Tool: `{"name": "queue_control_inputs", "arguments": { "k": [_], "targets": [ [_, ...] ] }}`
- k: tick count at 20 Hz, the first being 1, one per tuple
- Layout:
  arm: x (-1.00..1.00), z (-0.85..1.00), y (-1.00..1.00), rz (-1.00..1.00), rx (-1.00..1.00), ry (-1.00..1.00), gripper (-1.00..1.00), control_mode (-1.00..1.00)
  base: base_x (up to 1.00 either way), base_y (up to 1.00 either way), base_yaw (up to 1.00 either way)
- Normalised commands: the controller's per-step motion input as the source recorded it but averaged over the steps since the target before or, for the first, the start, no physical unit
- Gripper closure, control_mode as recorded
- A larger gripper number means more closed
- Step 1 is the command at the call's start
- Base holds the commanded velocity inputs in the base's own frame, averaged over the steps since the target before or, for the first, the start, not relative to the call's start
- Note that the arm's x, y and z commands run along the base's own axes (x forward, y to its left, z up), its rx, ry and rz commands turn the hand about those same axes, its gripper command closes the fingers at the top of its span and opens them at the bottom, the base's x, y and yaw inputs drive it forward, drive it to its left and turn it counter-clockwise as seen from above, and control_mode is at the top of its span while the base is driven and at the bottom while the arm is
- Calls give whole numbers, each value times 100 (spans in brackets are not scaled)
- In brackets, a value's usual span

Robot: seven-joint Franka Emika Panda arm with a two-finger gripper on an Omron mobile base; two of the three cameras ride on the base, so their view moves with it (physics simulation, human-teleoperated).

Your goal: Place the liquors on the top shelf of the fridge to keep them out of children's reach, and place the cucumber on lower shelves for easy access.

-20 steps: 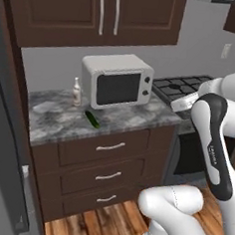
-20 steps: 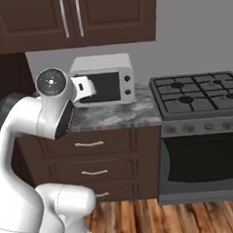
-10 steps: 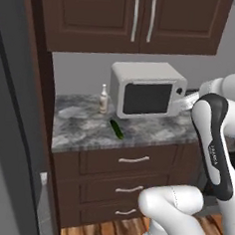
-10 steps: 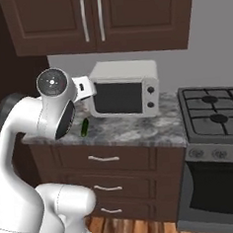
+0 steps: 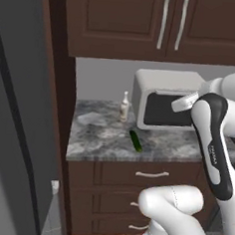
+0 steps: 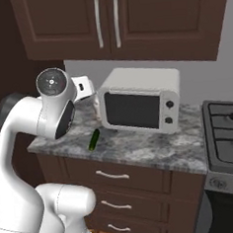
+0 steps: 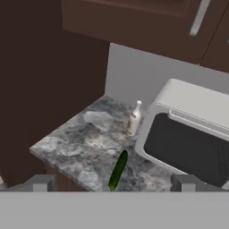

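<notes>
On the marble counter (image 5: 98, 133) a cucumber (image 5: 135, 140) lies beside the microwave (image 6: 140, 105), the claw (image 7: 114, 182) spread apart above.

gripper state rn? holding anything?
Gripper: open, holding nothing; cucumber and bottle sit on the counter.

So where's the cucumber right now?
The cucumber lies on the marble counter, near its front edge, just in front of the microwave's left corner and the cream-white bottle.
</notes>
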Motion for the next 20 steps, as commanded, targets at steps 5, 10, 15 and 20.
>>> {"name": "queue_control_inputs", "arguments": {
  "k": [5, 10, 15, 20],
  "targets": [
    [0, 0, 0, 0, 0, 0, -100, 100, 49, 0, 21],
    [0, 0, 0, 0, 0, 0, -100, 100, 36, 0, 16],
    [0, 0, 0, 0, 0, 0, -100, 100, 15, 0, 4],
    [18, -39, 0, 0, 0, 0, -100, -100, 0, 0, 0]
  ]
}}
